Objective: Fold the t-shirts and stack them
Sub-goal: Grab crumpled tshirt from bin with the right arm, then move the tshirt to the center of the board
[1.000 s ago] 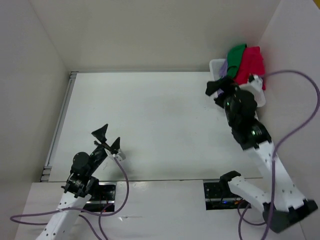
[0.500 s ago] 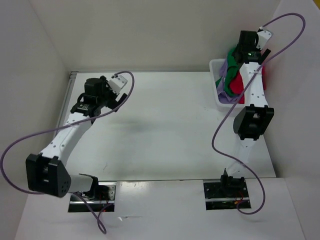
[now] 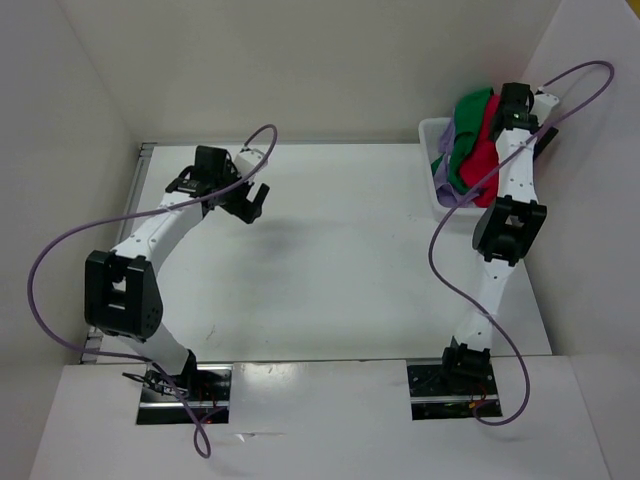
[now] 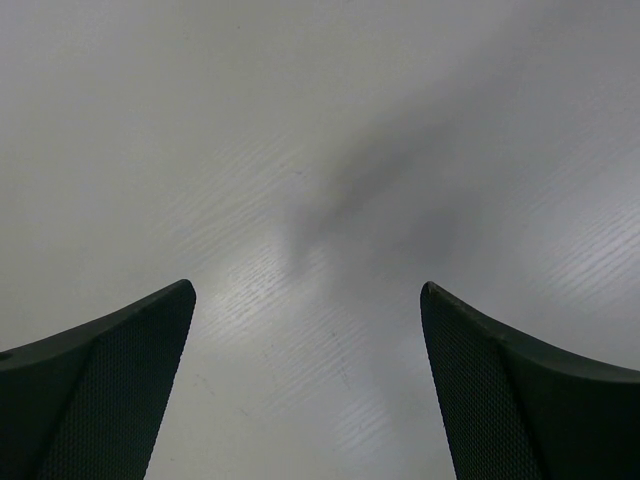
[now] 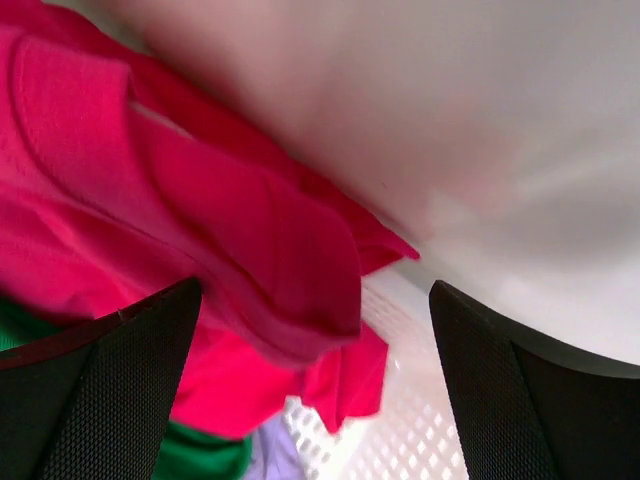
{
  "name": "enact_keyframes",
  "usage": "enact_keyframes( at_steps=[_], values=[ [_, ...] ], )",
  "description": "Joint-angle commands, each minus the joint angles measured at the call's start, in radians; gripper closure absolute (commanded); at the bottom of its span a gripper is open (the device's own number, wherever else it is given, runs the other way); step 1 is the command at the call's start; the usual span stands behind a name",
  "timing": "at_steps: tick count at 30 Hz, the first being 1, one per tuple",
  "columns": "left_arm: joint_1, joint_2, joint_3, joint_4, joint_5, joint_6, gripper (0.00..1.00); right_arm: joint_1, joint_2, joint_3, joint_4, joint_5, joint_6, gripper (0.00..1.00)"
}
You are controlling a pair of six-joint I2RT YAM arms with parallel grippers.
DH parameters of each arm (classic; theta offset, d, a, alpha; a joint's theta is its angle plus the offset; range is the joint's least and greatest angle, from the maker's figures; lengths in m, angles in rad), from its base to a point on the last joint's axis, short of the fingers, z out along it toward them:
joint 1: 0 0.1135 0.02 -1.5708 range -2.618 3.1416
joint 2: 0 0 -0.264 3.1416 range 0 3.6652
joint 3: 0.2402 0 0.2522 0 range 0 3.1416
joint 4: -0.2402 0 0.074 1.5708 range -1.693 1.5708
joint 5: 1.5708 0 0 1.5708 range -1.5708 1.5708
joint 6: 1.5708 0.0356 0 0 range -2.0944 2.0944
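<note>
Even, bright light; soft shadows on table [image 3: 330,250]; wrist views blurred.

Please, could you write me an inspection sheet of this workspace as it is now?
Surface: white table, no shirt laid out yet.
Job's things: red shirt, green shirt, purple shirt, heaped unfolded in the basket, far right.
Clutter: nothing seen.
Grippers: left gripper open above the table; right gripper open over the red shirt.
Cables: a purple cable loops beside each arm.
Surroundings: white walls on three sides.
</note>
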Motion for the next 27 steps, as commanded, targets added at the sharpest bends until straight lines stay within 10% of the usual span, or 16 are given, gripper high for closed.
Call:
enact_keyframes(
  at_steps=[1, 5, 10, 27],
  values=[
    [-0.001, 0.046, 0.076, -0.022, 0.053, -0.034, 0.0, 0.001, 0.055, 0.108, -0.033, -0.021, 0.002, 0.01],
    [-0.001, 0.068, 0.118, -0.042, 0.042, -0.034, 0.0, -0.008, 0.115, 0.191, -0.044, -0.062, 0.002, 0.31],
    [-0.001, 0.077, 0.129, -0.042, 0.033, -0.023, 0.0, -0.008, 0.115, 0.211, -0.044, -0.088, 0.002, 1.0],
    [-0.001, -0.134, 0.031, -0.002, -0.015, -0.014, 0.0, 0.292, -0.348, 0.438, 0.016, 0.202, -0.114, 1.0]
  ],
)
